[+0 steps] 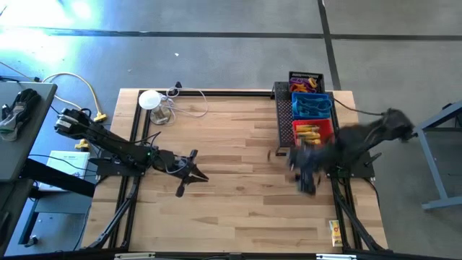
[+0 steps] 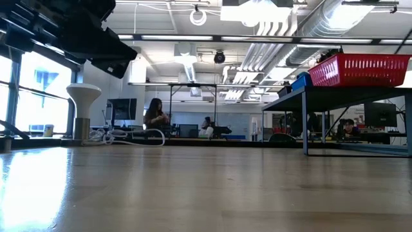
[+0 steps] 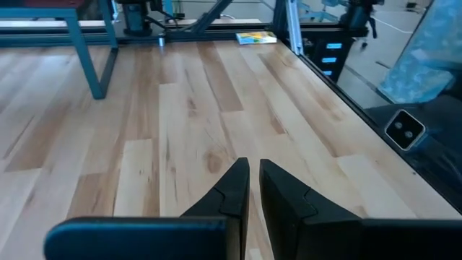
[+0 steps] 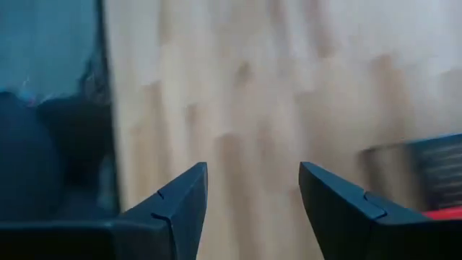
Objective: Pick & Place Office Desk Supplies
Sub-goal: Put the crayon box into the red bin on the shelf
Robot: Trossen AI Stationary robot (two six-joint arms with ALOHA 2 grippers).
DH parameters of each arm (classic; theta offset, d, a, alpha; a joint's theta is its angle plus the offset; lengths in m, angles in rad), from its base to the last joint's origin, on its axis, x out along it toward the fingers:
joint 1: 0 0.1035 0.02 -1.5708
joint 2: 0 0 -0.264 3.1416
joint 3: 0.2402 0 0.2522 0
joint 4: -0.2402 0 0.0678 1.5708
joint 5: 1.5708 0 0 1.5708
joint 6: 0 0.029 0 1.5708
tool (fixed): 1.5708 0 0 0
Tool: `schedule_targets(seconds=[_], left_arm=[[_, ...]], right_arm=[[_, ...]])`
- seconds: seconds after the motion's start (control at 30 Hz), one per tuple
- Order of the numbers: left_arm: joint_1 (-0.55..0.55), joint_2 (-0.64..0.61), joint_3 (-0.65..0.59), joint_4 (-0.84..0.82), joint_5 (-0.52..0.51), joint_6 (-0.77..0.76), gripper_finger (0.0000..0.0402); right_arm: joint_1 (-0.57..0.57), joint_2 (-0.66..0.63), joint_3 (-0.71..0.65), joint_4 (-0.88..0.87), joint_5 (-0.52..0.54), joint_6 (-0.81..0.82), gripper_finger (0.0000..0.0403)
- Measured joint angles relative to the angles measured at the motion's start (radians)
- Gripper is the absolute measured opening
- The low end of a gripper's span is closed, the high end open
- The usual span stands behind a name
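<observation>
Right gripper: fingers spread, nothing between them, bare table beneath. In the high view the right gripper is motion-blurred, just in front of the red basket and near the table's right edge.

Left gripper: fingers pressed together, holding nothing, parked low over the left-centre of the table, well apart from the supplies.

Supplies: three baskets in a row on the tray behind the right gripper. Red basket nearest it, yellow tubes inside. Blue basket next, contents hard to tell. Black basket farthest, with small orange and purple bits. No loose item lies on the table just beside the right gripper.

Risks, as judged:
- The arm looks to be moving fast; a low pass could clip the red basket's rim and shift or tip the row.
- Small rings and tubes may slip from a wide grasp.
</observation>
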Motion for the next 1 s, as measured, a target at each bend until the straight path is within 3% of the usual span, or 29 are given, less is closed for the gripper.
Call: schedule_targets(seconds=[0.33,0.63,0.8,1.0], left_arm=[[0.013,0.000,0.000,0.000,0.000,-0.006,0.0029],[0.013,0.000,0.000,0.000,0.000,-0.007,0.0029],[0.013,0.000,0.000,0.000,0.000,0.020,0.0029],[0.013,0.000,0.000,0.000,0.037,0.084,0.0029]], right_arm=[[0.318,0.331,-0.002,-0.006,-0.313,0.636,0.0205],[0.480,0.557,-0.002,-0.009,-0.437,1.079,0.0205],[0.523,0.637,-0.002,-0.072,-0.528,1.226,0.0205],[0.547,0.654,-0.048,-0.091,-0.518,1.309,0.0205]])
